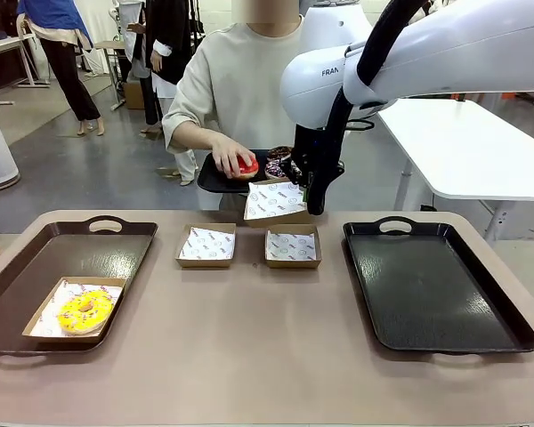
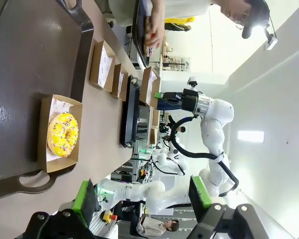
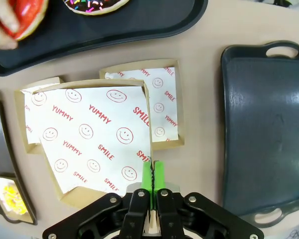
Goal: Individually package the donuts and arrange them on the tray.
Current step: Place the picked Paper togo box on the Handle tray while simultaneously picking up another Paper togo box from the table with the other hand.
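My right gripper (image 1: 315, 197) (image 3: 152, 175) is shut on the edge of a paper-lined cardboard box (image 1: 275, 203) (image 3: 95, 140), held above the table's far side. Behind it a person holds a black serving tray (image 1: 215, 181) (image 3: 139, 31). Their hand grasps the red donut (image 1: 246, 165) (image 3: 26, 12) on it, next to a chocolate sprinkled donut (image 3: 95, 4) and another dark donut (image 1: 275, 169). The yellow donut (image 1: 84, 311) (image 2: 63, 134) lies in a box on the brown tray (image 1: 36, 267) at the left. My left gripper (image 2: 142, 199) hangs open off to the left, pointing nearly level.
Two empty lined boxes (image 1: 206, 245) (image 1: 292, 246) sit side by side at the table's middle, below the held box. A bare black tray (image 1: 436, 285) (image 3: 264, 129) lies at the right. A white table (image 1: 472, 142) stands beyond on the right.
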`<state>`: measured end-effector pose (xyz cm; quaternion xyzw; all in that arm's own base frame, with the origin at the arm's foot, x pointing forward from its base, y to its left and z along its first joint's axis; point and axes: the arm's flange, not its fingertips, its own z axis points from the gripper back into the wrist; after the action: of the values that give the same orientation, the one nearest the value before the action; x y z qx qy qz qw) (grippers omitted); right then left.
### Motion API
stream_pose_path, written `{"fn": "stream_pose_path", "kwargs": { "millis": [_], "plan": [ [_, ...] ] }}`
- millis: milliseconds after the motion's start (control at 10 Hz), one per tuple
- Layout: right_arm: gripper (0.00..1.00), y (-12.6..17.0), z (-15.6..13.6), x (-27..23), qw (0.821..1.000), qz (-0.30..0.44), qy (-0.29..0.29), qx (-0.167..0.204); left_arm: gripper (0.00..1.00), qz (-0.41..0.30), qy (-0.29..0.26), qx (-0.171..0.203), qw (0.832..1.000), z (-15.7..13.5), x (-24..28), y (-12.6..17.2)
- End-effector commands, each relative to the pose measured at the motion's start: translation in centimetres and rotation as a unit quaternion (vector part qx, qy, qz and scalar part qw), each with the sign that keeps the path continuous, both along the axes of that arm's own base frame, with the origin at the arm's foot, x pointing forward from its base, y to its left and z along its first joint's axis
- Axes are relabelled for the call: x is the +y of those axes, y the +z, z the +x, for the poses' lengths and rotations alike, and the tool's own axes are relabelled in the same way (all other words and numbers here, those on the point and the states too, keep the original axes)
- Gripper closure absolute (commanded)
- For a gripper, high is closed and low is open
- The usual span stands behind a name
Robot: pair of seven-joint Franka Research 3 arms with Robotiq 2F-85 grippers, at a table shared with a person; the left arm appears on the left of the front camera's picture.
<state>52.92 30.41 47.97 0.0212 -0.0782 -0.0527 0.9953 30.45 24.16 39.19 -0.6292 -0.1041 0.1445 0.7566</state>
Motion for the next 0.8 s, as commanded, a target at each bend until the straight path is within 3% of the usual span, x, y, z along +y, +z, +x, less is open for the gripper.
{"fn": "stream_pose_path", "kwargs": {
  "millis": [0, 700],
  "plan": [
    [1.0, -0.03, -0.18, -0.3, 1.0, 0.001, -0.001, -0.001, 0.02, -0.004, -0.001, -0.003, 1.0, -0.18, 0.06, 0.15],
    [1.0, -0.03, -0.18, -0.3, 1.0, 0.001, -0.001, -0.001, 0.02, -0.004, -0.001, -0.003, 1.0, -0.18, 0.06, 0.15]
  ]
}}
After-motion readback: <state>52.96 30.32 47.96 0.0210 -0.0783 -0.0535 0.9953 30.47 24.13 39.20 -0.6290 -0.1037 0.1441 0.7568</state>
